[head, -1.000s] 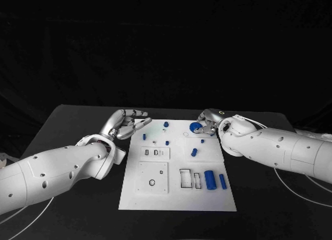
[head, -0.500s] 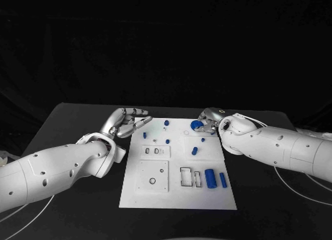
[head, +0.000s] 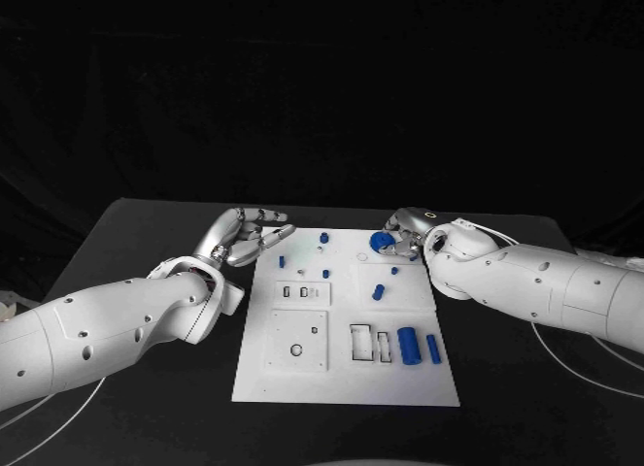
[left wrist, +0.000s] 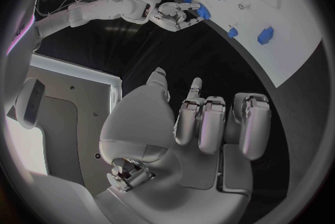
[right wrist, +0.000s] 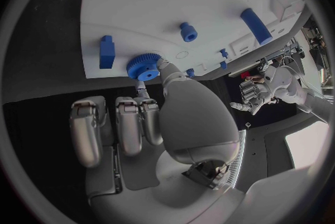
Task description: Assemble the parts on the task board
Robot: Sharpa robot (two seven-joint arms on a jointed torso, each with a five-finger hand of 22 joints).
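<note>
Blue gear (right wrist: 143, 66) pinched in my right hand (head: 403, 239) at the board's (head: 343, 374) far right corner, not seated yet. Left hand (head: 249, 236) empty, fingers loosely apart, off the far left edge. Several blue parts lie loose; most assembly left.

head: high, looking down on board (head: 346, 330) | wrists: close behind each hand | shared: board's far end

One task board (head: 347, 369); two hands; about eight blue parts (head: 407, 346).
</note>
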